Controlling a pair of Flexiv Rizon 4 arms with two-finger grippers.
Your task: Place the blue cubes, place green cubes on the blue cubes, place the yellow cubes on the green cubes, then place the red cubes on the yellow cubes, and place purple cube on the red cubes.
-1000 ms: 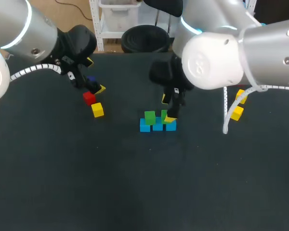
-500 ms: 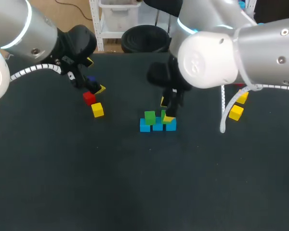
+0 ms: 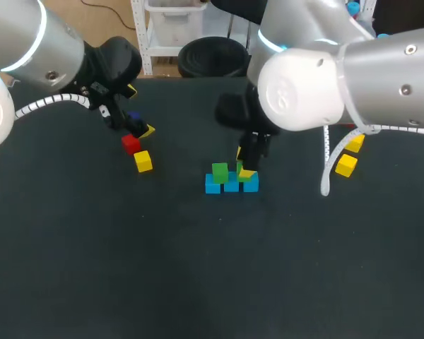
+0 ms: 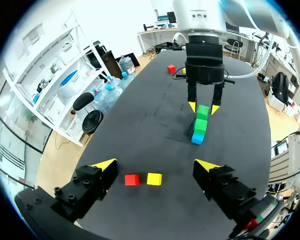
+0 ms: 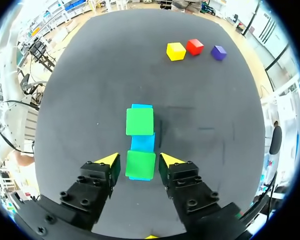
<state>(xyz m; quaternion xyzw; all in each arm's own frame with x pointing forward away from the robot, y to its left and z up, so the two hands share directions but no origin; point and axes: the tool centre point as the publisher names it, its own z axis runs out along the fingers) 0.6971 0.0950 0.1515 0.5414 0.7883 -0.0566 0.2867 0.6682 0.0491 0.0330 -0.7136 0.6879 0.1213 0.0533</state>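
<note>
Three blue cubes [image 3: 231, 186] lie in a row mid-table. One green cube [image 3: 220, 172] sits on the left end cube. A second green cube [image 5: 140, 164] rests on the right end cube. My right gripper [image 5: 139, 160] hangs over that second one, open, with its fingers close on either side and thin gaps showing. The middle blue cube [image 5: 142, 142] is bare. My left gripper [image 4: 156, 165] is open above a red cube [image 4: 132, 179] and a yellow cube [image 4: 154, 178] at the left. A purple cube [image 3: 134, 119] sits beneath it.
Two more yellow cubes [image 3: 346, 165] lie at the right, behind my right arm's white cable [image 3: 330, 166]. A further red cube [image 4: 171, 68] lies past the stack, seen from the left wrist. The black table's near half [image 3: 198, 268] holds no objects.
My right gripper's fingers have drawn in around the green cube on the right end blue cube, and that arm has dropped slightly. The left arm has not moved.
</note>
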